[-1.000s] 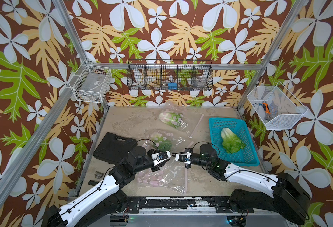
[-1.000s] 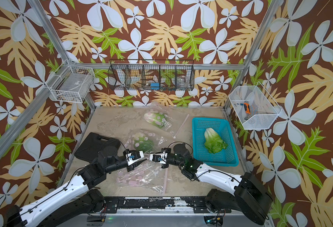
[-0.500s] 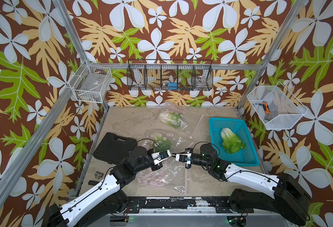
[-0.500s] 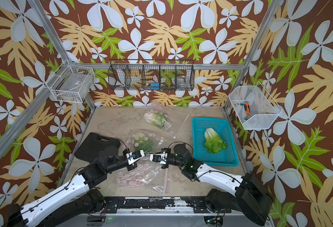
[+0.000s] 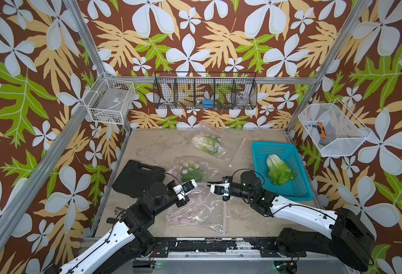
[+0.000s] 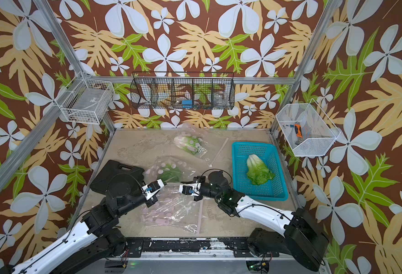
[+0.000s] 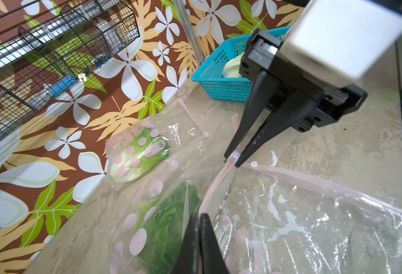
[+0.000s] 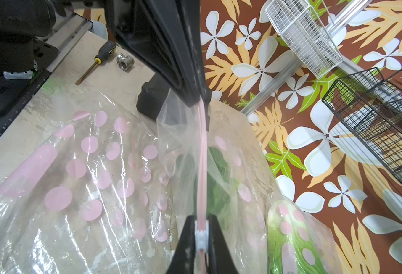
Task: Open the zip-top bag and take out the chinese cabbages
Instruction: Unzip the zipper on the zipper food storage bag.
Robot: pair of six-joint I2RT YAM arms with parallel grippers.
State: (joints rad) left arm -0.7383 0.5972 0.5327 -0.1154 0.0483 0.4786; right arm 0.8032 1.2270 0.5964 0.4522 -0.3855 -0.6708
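Mid-table, both arms converge on the zip-top bag. In both top views the fingertips are too small for us to read the grip; the wrist views settle it.

Left wrist view: the left gripper is clenched on the pink zip strip, its jaws pressed together with the strip between them. The same view shows the right gripper from outside, tips pinched on a white slider on that strip. The right wrist view confirms this: the slider is clamped between the right tips, and the strip runs taut from there to the left jaws.

We count three cabbages:
- The bagged cabbage lies inside the held bag, which rests on the table. Its leaves show green through the plastic in both wrist views.
- The far cabbage sits in a second dotted bag near the back wall, well apart from the grippers.
- The basket cabbage lies loose in the teal basket at the robot's right. We see it whole only in the top views. The left wrist view gives just its pale base behind the basket wall.

A flat dotted bag lies on the table between the grippers and the robot's base.

The right wrist view shows plainly a screwdriver and a metal fitting on the table. The black case appears whole only from above.
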